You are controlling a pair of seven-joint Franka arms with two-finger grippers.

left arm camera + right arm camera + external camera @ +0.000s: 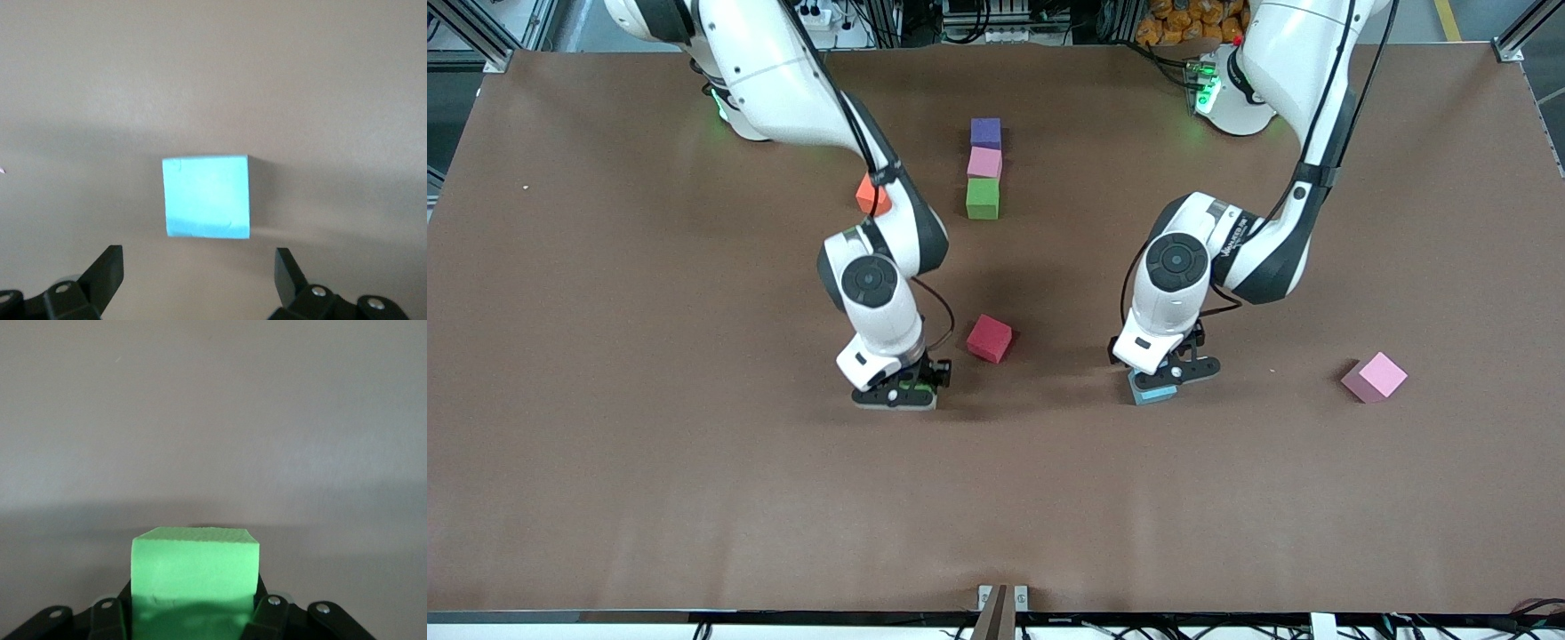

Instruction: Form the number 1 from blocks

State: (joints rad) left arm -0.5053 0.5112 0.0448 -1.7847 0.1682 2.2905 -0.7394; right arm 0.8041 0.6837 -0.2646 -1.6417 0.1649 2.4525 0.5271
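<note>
Brown table [605,489], two arms, blocks being arranged into a numeral.

Purple [985,133], pink [984,163] and green [983,198] cubes were lined up, apparently as the stroke. A green block [193,577] was clamped by the right gripper [903,391]; the light blue block [207,197] was on the table below the spread left gripper [1165,378].

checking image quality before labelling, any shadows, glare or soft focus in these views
Front view: even light, no glare, soft shadows on the table beneath both arms, green glow by each base. Left wrist view: light blue block slightly soft, shadow beside it, open left hand dark. Right wrist view: green block in the right hand, lower face shaded, shadow band across the table.
</note>
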